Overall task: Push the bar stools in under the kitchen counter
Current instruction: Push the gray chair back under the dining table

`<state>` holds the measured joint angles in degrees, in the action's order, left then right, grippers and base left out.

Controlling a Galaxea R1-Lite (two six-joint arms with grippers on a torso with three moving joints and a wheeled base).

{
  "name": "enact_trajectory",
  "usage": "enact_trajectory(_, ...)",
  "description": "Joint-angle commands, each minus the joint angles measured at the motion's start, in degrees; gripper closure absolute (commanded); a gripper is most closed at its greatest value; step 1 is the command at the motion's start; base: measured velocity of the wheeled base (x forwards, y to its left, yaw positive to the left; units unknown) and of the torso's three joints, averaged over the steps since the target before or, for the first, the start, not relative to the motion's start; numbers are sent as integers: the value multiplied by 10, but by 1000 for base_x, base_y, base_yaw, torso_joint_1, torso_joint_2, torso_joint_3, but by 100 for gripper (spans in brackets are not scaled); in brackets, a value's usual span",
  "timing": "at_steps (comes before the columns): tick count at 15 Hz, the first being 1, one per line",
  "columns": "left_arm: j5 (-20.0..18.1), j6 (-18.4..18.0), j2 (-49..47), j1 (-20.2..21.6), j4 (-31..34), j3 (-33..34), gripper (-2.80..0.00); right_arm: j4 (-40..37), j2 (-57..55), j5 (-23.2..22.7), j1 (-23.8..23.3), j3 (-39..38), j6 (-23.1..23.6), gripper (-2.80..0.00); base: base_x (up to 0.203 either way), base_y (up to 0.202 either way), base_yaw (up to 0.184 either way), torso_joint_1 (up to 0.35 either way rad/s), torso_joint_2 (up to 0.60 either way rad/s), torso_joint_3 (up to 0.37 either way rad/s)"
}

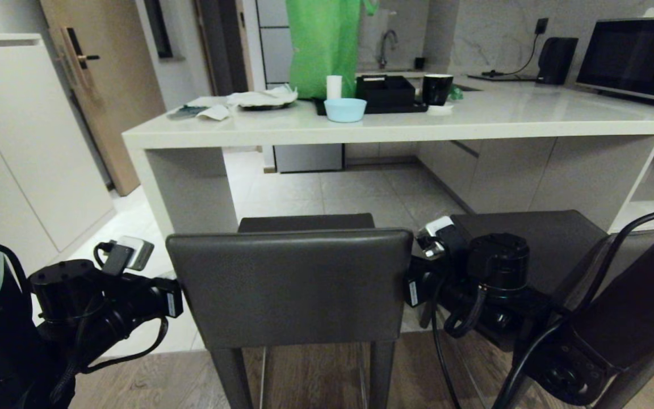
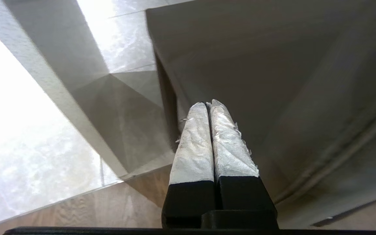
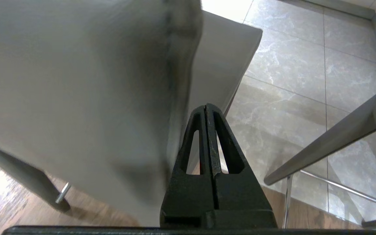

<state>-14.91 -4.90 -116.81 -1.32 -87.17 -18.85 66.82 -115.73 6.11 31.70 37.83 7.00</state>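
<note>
Grey leather backrest (image 1: 290, 287) flanked by left hand (image 2: 209, 106) and right hand (image 3: 206, 107), both closed, empty, for pushing stool under bench (image 1: 395, 126).

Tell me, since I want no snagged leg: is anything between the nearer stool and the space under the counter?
Nothing visible. Ahead of the near bar stool, the tiled floor under the kitchen counter looks bare. The second stool stands to its right, beside the path. Both stools have feet in view.

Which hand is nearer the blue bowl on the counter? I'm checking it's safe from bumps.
Right, judging by the head view. The right hand is at the near stool's right edge, below the blue bowl; the left hand is at its left edge.
</note>
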Motion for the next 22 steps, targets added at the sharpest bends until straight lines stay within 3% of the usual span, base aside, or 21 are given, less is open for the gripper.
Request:
enact_trajectory(1,-2,-1,2,-6,-5,0,0,4,-7,0,0,11,1,0,0,0,0,0,0,0)
enact_trajectory(4,-2,-1,2,-10,-5,0,0,3,-12,0,0,16,2,0,77,0,1,-3,2,3)
enact_trajectory(22,-1,-1,5,-13,-5,3,0,1,-35,12,-1,49,2,0,189,0,2,1,4,1)
